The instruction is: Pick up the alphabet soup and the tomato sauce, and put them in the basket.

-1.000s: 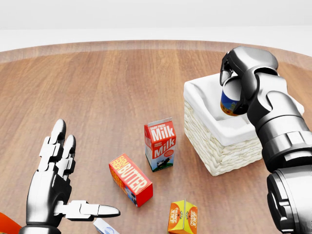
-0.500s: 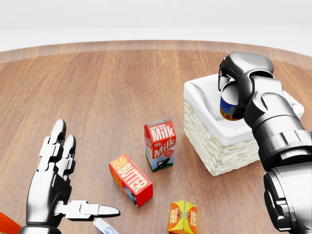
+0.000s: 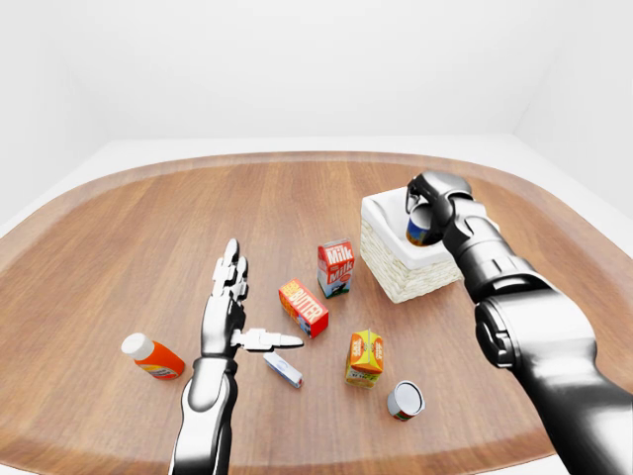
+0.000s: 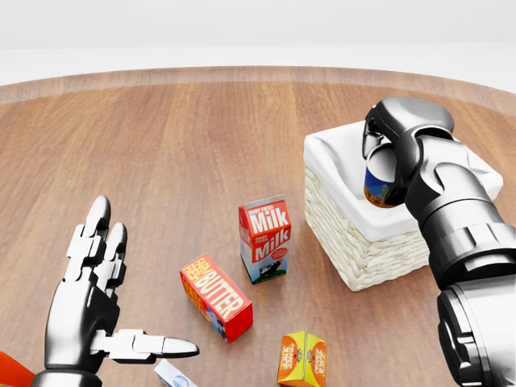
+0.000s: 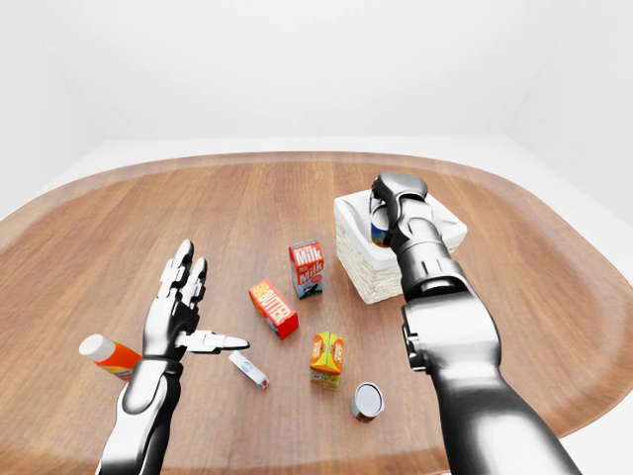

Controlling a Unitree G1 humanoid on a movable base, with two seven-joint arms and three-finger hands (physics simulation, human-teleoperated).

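Wide wooden table (image 3: pixel 119 228) spread across all three views, and up at the right of the head view sits the white-lined wicker basket (image 4: pixel 363 250), with the right hand (image 4: pixel 385 143) right over its opening, fingers curled tight round a blue-and-orange can (image 4: pixel 379 182) held just inside the rim — which of the two cans it is, the label won't say from here. Down at the lower left, the left hand (image 4: pixel 90 300) hangs above the table, fingers stretched flat and thumb out sideways, gripping nothing. Between the two stands the milk carton (image 4: pixel 264 239), upright, just left of the basket, with the butter box (image 4: pixel 216 297) lying below it. In the left-eye view, an orange juice carton (image 3: pixel 365 357) stands near the bottom, an orange bottle (image 3: pixel 152 357) lies far left, and a second can (image 3: pixel 405 400) stands upright well apart from the basket
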